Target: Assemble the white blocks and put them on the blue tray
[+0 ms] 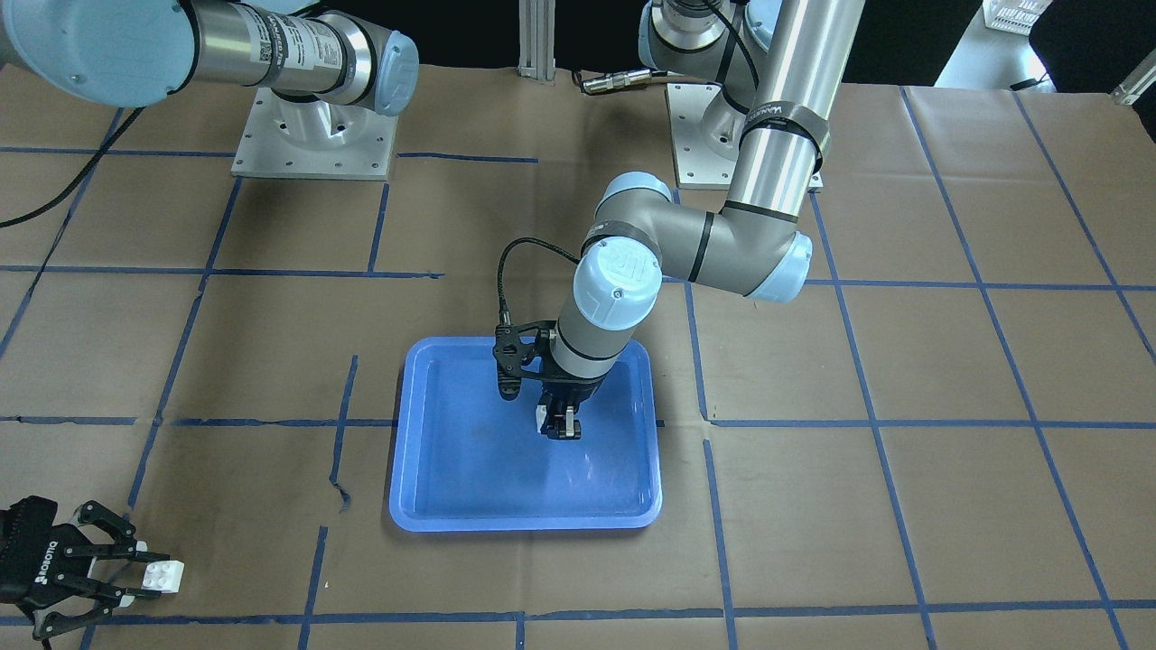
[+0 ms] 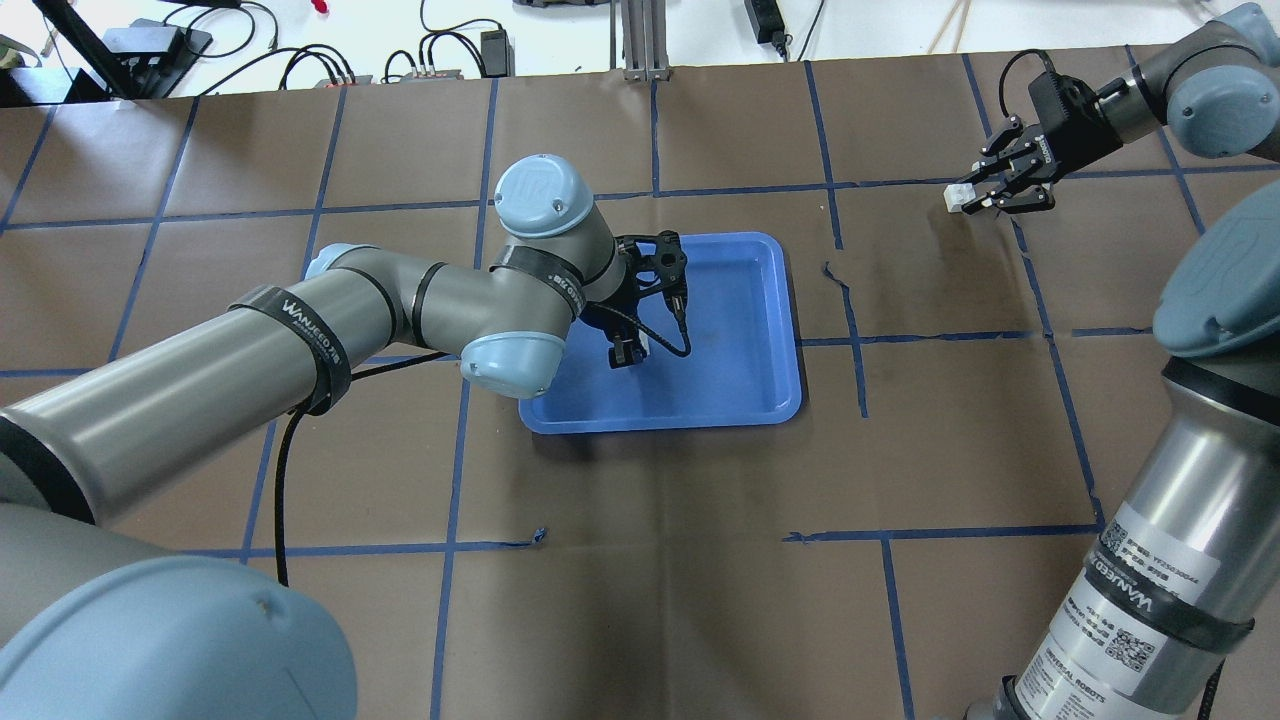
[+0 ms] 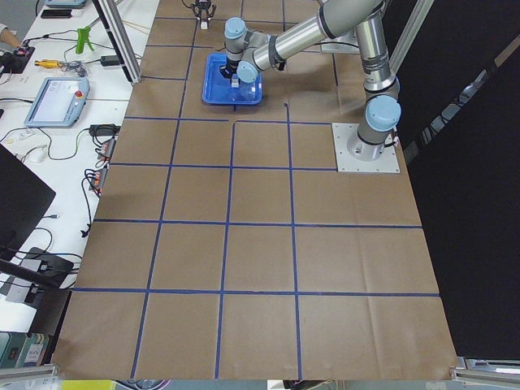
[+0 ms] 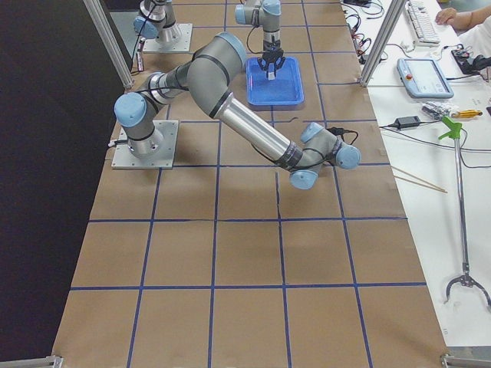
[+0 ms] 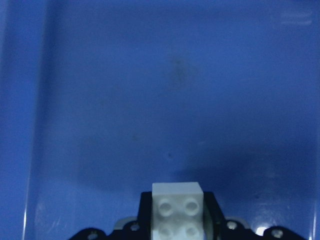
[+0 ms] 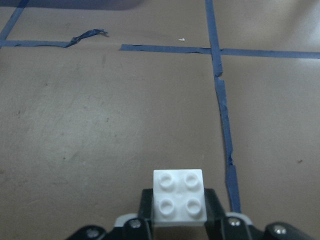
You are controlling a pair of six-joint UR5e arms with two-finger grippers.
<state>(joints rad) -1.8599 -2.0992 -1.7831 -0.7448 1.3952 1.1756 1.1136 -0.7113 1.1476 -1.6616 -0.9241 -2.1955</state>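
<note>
The blue tray lies mid-table; it also shows in the overhead view. My left gripper points down just above the tray floor, near its middle, shut on a white block with its studs facing the wrist camera. My right gripper is far from the tray, low over the brown paper near a table edge, shut on the second white block. This block also shows in the front view, sticking out past the fingertips of the right gripper.
Brown paper with a blue tape grid covers the table. Torn tape lies beside the tray. The arms' base plates stand at the robot's side. A bench with a teach pendant runs along the far table edge.
</note>
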